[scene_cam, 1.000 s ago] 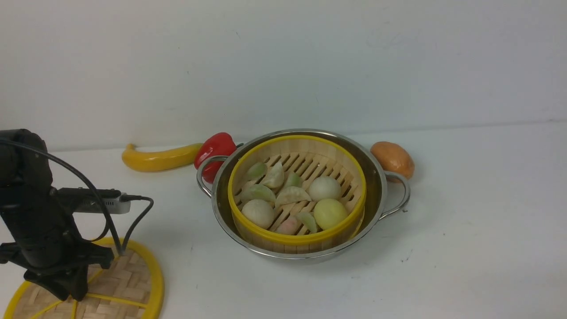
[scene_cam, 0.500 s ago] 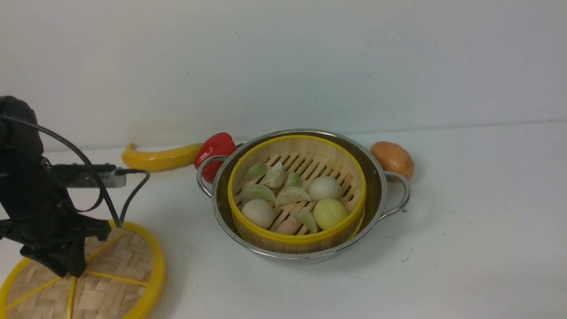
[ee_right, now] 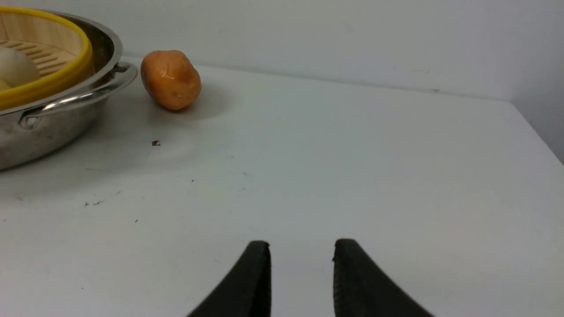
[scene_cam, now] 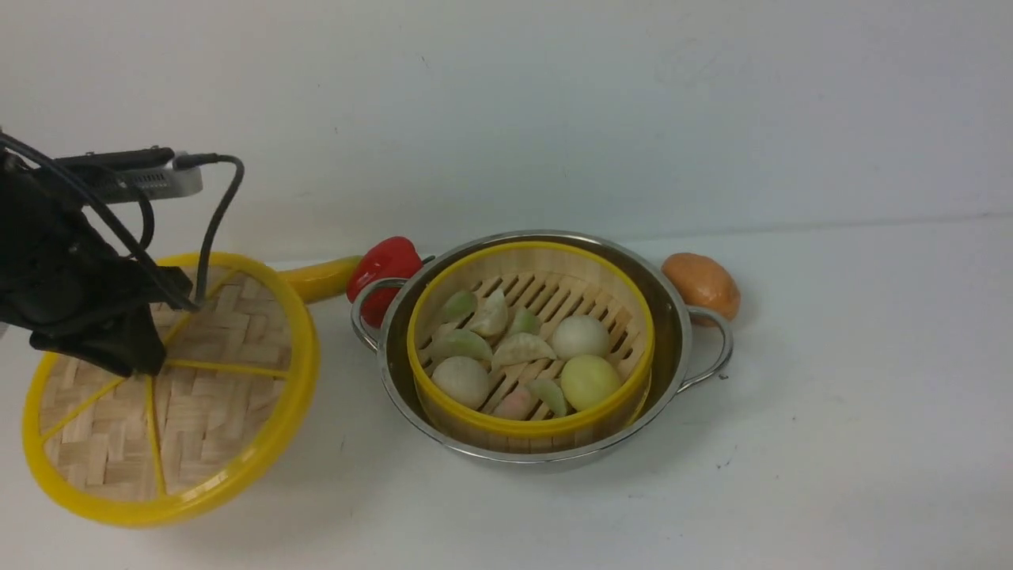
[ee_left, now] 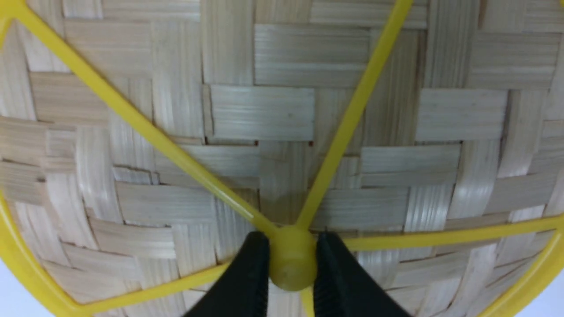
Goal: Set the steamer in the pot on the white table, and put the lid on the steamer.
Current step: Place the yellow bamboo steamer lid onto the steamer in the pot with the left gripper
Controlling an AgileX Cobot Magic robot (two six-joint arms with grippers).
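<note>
The bamboo steamer [scene_cam: 530,348], holding pale toy dumplings and buns, sits inside the steel pot [scene_cam: 681,340] at the middle of the white table [scene_cam: 831,412]. To its left the woven lid [scene_cam: 206,396] hangs tilted above the table. My left gripper [scene_cam: 146,366] is shut on the lid's yellow centre knob [ee_left: 291,259], its black fingers [ee_left: 246,281] on either side of it. My right gripper [ee_right: 302,246] is open and empty, low over bare table to the right of the pot [ee_right: 53,119]; the front view does not show it.
Behind the pot lie a red pepper [scene_cam: 384,265], a yellow banana [scene_cam: 316,277] partly hidden by the lid, and an orange potato-like toy [scene_cam: 700,283] beside the right handle. The potato-like toy [ee_right: 171,79] also shows in the right wrist view. A white wall stands at the back.
The left gripper has lifted the lid off the table, raising it and tilting it toward the pot. The steamer and pot have not moved.
</note>
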